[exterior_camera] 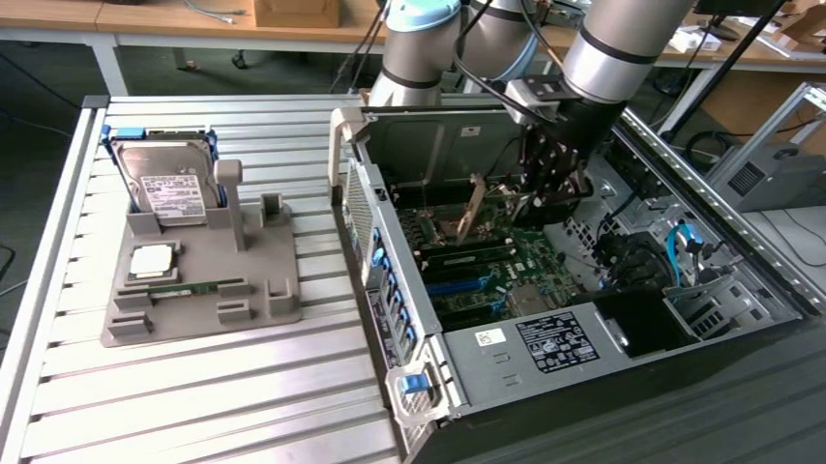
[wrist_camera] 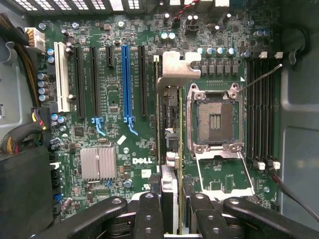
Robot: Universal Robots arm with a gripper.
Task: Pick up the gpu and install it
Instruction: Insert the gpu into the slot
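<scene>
One gpu in one gripper, one motherboard, one hard drive

Matt silvery metal bracket on gpu

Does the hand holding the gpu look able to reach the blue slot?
Likely yes: the open case leaves the blue slot uncovered, and the hand holds the gpu above the board.
</scene>
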